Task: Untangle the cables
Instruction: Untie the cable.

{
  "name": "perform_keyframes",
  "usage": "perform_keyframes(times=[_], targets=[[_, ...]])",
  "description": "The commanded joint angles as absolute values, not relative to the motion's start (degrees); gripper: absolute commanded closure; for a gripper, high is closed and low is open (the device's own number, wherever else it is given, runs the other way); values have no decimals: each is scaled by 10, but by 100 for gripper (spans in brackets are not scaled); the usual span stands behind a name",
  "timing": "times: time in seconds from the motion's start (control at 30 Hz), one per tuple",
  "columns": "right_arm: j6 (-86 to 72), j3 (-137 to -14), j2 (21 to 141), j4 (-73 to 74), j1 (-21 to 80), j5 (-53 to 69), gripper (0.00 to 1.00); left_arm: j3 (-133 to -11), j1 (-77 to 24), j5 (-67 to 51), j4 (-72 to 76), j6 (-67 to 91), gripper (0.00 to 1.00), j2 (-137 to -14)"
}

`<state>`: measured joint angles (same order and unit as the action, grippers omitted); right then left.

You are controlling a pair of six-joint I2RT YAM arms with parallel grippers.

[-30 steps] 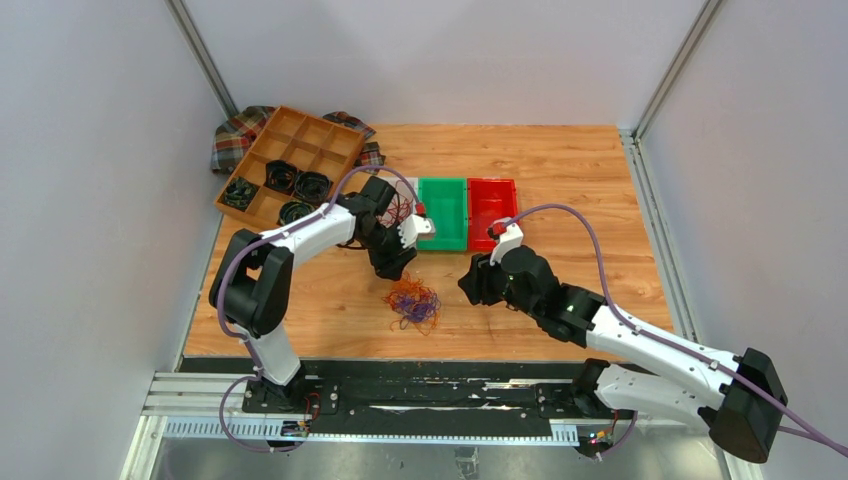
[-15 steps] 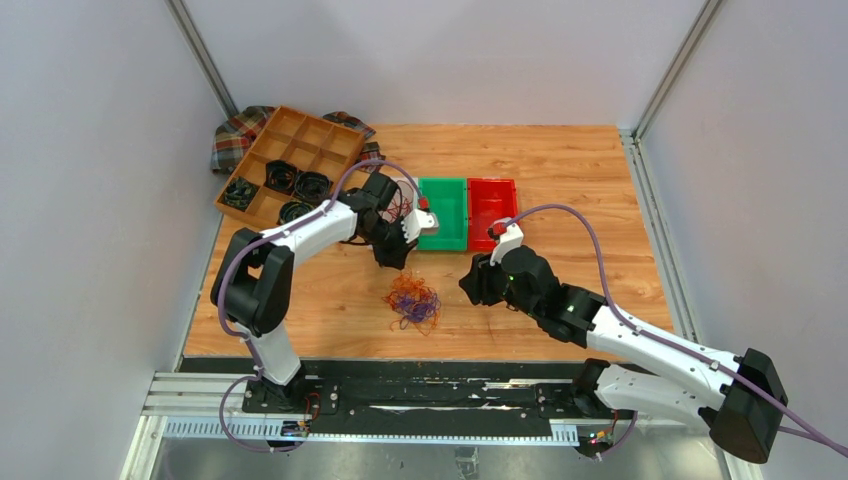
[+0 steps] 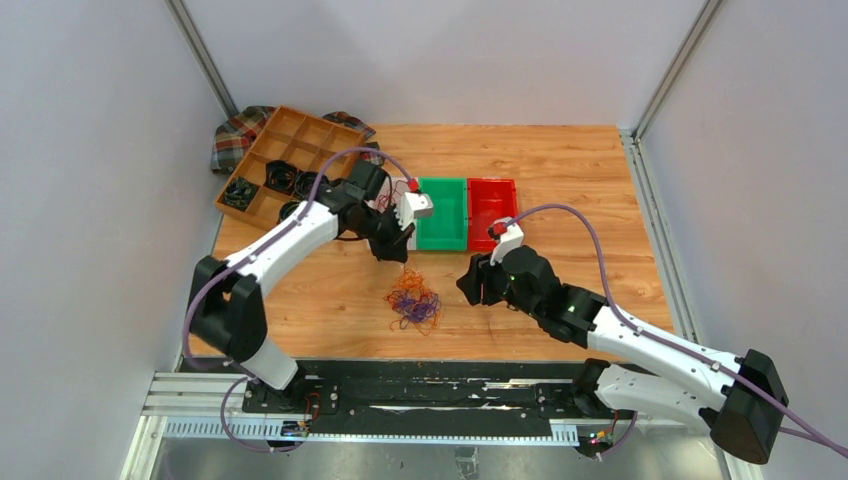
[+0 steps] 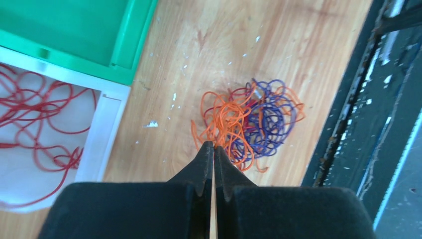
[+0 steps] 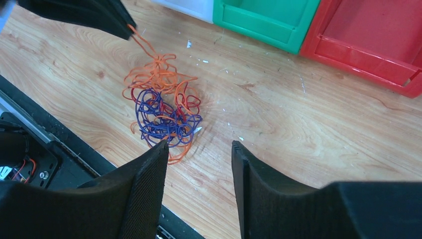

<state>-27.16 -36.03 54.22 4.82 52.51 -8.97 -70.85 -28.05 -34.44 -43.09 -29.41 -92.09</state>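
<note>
Right wrist view, upper left: left gripper [image 5: 128,31] pinching an orange strand of cables [image 5: 161,107]. Bottom: right gripper [image 5: 199,149] agape.

The wooden table [image 3: 560,170] carries a loose clump of orange, red and purple cables [image 3: 413,303] near its front edge. Farther back stand a white bin [image 4: 107,127], a green bin [image 3: 443,213] and a red bin [image 3: 492,208] (all 3 touching, side by side). At the far left, a compartment tray [image 3: 318,133] lies over a plaid cloth [image 3: 236,133].
</note>
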Motion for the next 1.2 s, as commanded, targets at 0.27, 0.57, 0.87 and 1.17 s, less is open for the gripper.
perform_keyframes(times=[0.27, 0.57, 0.87, 1.17], targets=[[-204, -423, 601, -53, 590, -93, 37, -767, -290, -366, -489, -176, 99, -772], [-179, -494, 684, -76, 604, -147, 37, -785, -297, -389, -519, -155, 99, -735], [-189, -511, 754, -93, 604, -166, 39, -838, -298, -407, -564, -170, 99, -735], [-197, -485, 752, -107, 604, -174, 40, -902, -298, -410, -587, -187, 99, -739]])
